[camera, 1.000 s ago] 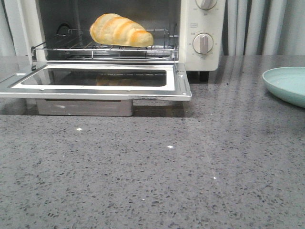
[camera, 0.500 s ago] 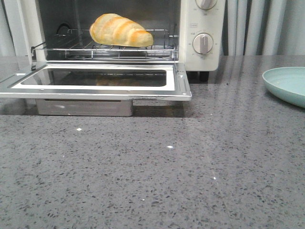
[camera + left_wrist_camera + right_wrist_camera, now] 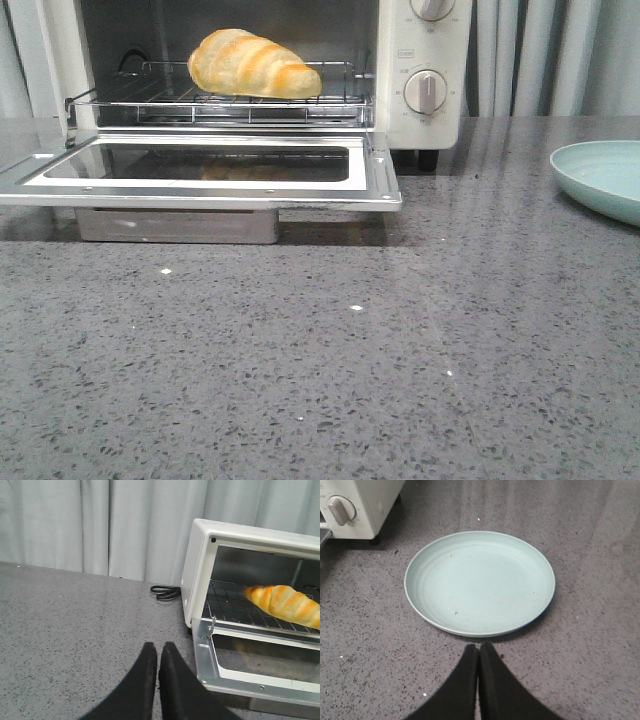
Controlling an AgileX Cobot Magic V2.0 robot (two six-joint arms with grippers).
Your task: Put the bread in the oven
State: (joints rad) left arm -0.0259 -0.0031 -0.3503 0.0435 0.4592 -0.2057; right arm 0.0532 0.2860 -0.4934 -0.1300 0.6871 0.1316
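Observation:
The golden-yellow bread (image 3: 254, 63) lies on the wire rack (image 3: 150, 100) inside the cream-white oven (image 3: 425, 125), whose glass door (image 3: 375, 180) hangs open flat toward me. The bread also shows in the left wrist view (image 3: 285, 605). My left gripper (image 3: 158, 647) is shut and empty above the counter, off the oven's left side near the door corner. My right gripper (image 3: 479, 648) is shut and empty just before the rim of a pale green plate (image 3: 480, 580). Neither gripper shows in the front view.
The pale green plate (image 3: 605, 175) sits empty at the counter's right. A black power cord (image 3: 165, 591) lies behind the oven's left side. Grey curtains hang at the back. A metal crumb tray (image 3: 178, 225) sits under the open door.

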